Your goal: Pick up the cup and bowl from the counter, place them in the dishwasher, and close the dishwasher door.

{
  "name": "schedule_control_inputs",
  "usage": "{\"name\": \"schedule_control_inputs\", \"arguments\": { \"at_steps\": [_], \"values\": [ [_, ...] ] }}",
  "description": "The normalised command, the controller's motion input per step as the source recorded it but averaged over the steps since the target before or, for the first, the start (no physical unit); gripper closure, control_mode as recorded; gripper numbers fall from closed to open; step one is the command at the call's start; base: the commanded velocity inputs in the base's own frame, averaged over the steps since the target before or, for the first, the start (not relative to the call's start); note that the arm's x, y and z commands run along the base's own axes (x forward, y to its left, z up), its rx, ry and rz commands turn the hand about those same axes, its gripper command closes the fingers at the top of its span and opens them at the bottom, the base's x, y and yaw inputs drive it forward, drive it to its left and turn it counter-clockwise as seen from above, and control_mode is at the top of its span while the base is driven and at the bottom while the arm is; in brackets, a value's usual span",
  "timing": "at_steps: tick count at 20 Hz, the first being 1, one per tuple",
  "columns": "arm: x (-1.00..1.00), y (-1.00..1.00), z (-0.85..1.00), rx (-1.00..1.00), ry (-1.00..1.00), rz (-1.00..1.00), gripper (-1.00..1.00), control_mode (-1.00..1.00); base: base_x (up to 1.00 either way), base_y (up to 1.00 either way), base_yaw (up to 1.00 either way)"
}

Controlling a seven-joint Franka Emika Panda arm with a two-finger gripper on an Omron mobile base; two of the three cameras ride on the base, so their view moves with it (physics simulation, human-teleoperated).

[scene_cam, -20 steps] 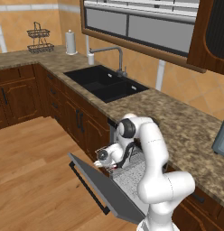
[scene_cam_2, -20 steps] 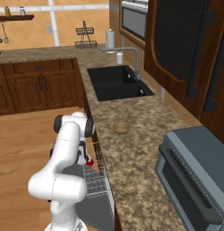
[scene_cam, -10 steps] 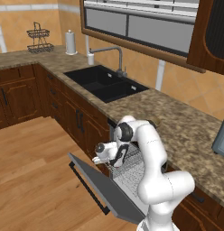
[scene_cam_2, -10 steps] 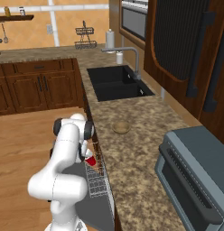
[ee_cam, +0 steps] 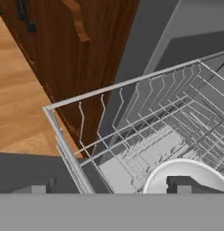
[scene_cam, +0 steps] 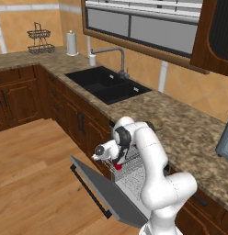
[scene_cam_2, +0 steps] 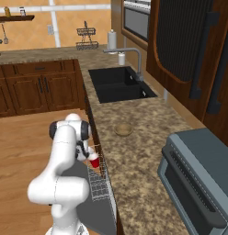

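- Currently the gripper (scene_cam: 111,158) hangs low over the white wire rack (ee_cam: 145,122) of the dishwasher (scene_cam: 129,176), whose door (scene_cam: 104,195) lies dropped open toward the wooden floor.
- Red cup (scene_cam_2: 94,161): it sits at the rack's far end, directly under the hand. In the hand view its white rim (ee_cam: 186,173) shows under one of the two dark finger tips.
- Jaws: they stand spread, one tip over the cup's rim at its wall, the other well off to the side. Judged released, though contact at the cup wall is hidden.
- Bowl (scene_cam_2: 123,129): it rests on the bench (scene_cam_2: 134,151) between the black sink (scene_cam_2: 118,85) and the grey toaster oven (scene_cam_2: 198,179), well apart from the gripper.
- Recommended handling: lift the hand straight up along the cup's axis, jaws wide, so no tip snags the rim or the rack wires; swing toward the bowl only once clear of the bench edge.
- View comparison: the right base view shows the cup's red wall against the rack and the bowl in full; the left base view shows the door's full drop; the hand view alone shows the tips' spacing about the rim.
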Motion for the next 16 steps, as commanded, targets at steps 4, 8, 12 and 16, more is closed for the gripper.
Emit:
{"name": "schedule_control_inputs", "arguments": {
  "at_steps": [4, 8, 12, 16],
  "values": [
    [0.02, 0.01, 0.05, 0.00, -0.13, 0.00, -1.00, -1.00, 0.00, 0.00, 0.00],
    [-0.23, 0.28, 0.70, 0.05, -0.04, 0.00, -1.00, -1.00, 0.00, 0.00, 0.00],
    [-0.51, 0.31, 1.00, 0.13, 0.00, 0.00, -1.00, -1.00, 0.00, 0.00, 0.00],
    [-0.59, 0.16, 1.00, 0.06, -0.06, 0.00, -1.00, -1.00, 0.00, 0.00, 0.00]
  ]
}}
